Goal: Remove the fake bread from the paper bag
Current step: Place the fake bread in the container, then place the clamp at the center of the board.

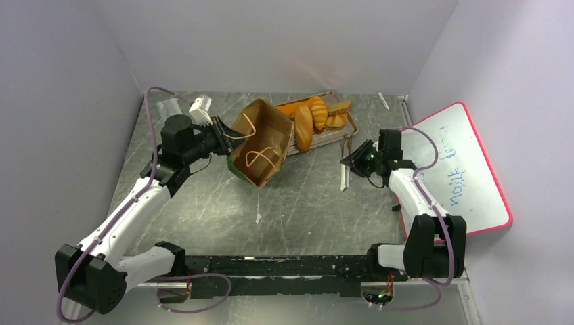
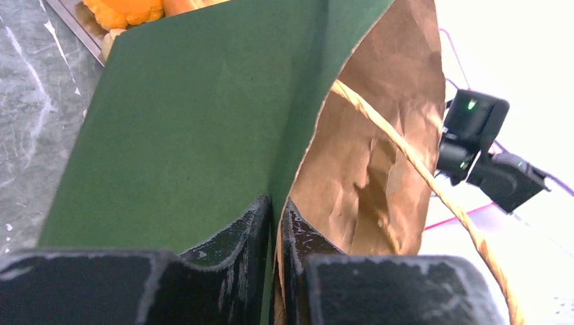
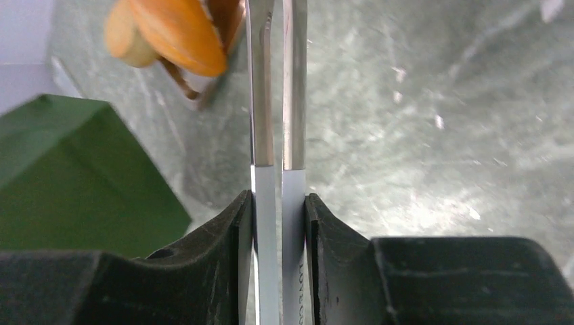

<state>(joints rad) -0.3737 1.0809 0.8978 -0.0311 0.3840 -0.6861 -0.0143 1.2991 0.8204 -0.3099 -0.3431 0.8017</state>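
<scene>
Over table (image 1: 304,210), left fingers (image 2: 233,240) pinching paper bag (image 2: 189,122), arm (image 1: 128,210) outstretched, right fingers (image 3: 220,247) clamping tongs (image 3: 293,101)

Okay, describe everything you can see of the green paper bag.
The dark green paper bag has a creased brown kraft inside and two tan twisted-cord handles. It is open, mouth tilted up towards the overhead camera, mid-table beside the grey metal tray. The left pincer is shut on one wall at its rim. Nothing shows inside it.
</scene>
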